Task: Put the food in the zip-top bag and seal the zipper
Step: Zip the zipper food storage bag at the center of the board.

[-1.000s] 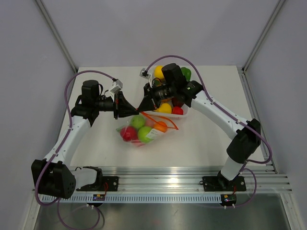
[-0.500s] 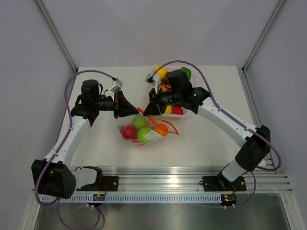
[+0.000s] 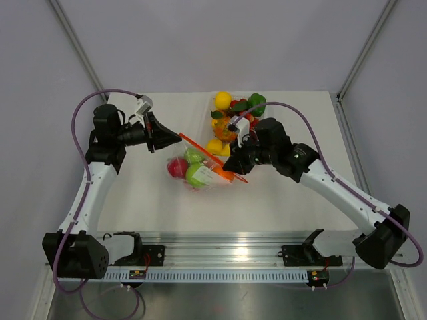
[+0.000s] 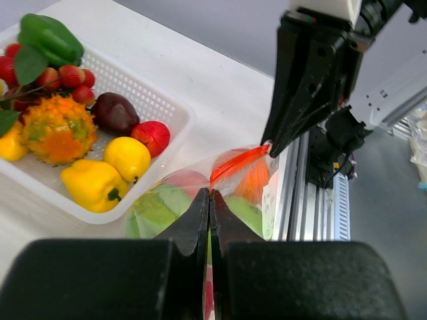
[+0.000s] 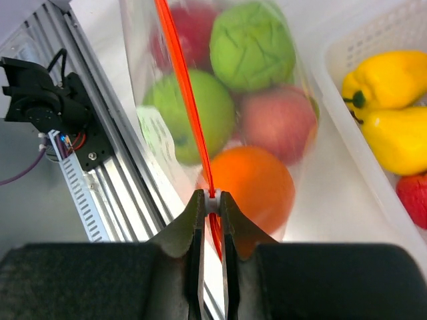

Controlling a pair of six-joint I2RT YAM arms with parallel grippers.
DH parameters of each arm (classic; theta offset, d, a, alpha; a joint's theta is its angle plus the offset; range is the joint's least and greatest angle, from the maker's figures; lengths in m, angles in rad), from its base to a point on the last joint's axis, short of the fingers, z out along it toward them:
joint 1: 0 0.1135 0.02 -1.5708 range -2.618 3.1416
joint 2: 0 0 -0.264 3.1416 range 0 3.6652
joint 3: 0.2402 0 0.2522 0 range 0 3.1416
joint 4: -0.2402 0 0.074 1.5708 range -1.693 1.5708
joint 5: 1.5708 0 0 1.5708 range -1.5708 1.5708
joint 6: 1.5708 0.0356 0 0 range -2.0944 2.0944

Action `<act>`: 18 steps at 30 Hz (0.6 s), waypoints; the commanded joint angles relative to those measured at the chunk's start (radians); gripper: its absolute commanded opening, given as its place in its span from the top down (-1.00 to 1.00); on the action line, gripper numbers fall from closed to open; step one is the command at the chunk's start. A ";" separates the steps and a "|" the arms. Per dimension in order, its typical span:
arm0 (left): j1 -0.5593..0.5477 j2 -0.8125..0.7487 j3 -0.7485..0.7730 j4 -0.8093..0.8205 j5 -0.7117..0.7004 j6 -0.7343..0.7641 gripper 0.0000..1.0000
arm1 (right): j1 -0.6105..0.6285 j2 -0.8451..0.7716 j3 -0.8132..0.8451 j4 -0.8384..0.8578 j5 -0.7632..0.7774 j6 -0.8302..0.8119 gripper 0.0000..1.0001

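Note:
The zip-top bag (image 3: 198, 172) lies mid-table and holds red, green, pink and orange food. Its orange-red zipper (image 3: 212, 157) is stretched straight between both grippers. My left gripper (image 3: 179, 138) is shut on the bag's far-left corner at the zipper's end; in the left wrist view the gripper (image 4: 210, 195) pinches the plastic just below the zipper (image 4: 237, 162). My right gripper (image 3: 231, 166) is shut on the zipper at its near-right end; in the right wrist view the gripper (image 5: 211, 202) clamps a small white slider on the zipper (image 5: 181, 90), above an orange fruit (image 5: 252, 188).
A white tray (image 4: 179, 121) behind the bag holds more food: yellow peppers (image 5: 385, 75), a green pepper (image 3: 256, 103), a spiky orange fruit (image 4: 58, 129), red and dark pieces. An aluminium rail (image 3: 220, 241) runs along the table's near edge, just past the bag.
My right gripper has slid from the zipper's left end to its near-right end. My left arm has pulled back to the left, and the zipper now runs straight.

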 commanded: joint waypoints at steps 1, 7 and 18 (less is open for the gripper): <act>0.028 -0.021 0.059 0.133 -0.130 -0.077 1.00 | -0.004 -0.092 -0.081 -0.075 0.111 0.022 1.00; 0.031 -0.011 0.050 0.154 -0.258 -0.126 1.00 | -0.004 -0.225 -0.225 -0.047 0.156 0.121 1.00; 0.031 -0.003 0.027 0.259 -0.317 -0.195 1.00 | -0.004 -0.296 -0.323 -0.019 0.168 0.216 1.00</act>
